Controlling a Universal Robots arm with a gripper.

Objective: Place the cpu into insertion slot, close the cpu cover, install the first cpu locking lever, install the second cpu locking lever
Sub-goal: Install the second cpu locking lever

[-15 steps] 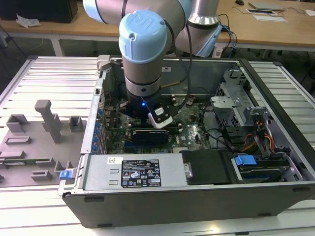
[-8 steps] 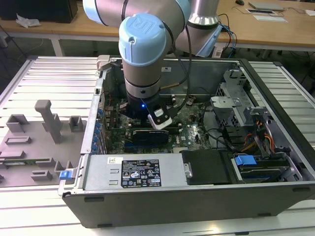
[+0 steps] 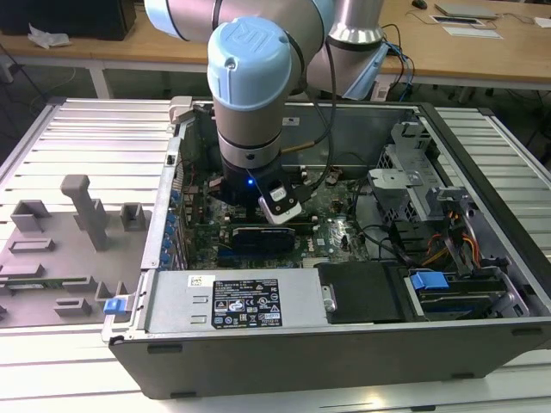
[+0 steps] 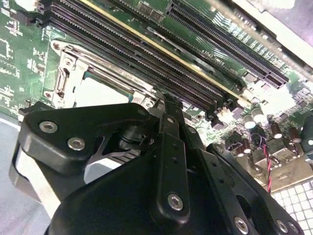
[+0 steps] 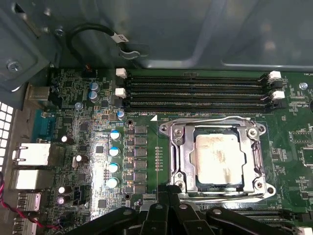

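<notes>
The cpu point(image 5: 219, 159), a square chip with a silver-grey top, lies in the insertion slot point(image 5: 165, 128) on the green board. The cpu cover point(image 5: 184, 156), a metal frame, lies flat over its edges. One locking lever point(image 5: 210, 118), a wire, runs along the side nearest the memory slots, and another locking lever point(image 5: 230, 197) runs along the opposite side. My gripper point(image 5: 171, 190) is shut, with its black tips at the socket corner on that opposite side. In the second wrist view the gripper point(image 4: 165, 99) touches down just beside the cover point(image 4: 73, 66) and the cpu point(image 4: 100, 90).
Long black memory slots point(image 5: 195, 90) lie beside the socket, and blue-topped capacitors point(image 5: 113, 156) stand on its other side. The arm's wrist point(image 3: 250, 185) reaches down into the open case point(image 3: 482, 335). A black card point(image 3: 263, 237), the power supply point(image 3: 232, 301) and cables point(image 3: 448, 237) crowd it.
</notes>
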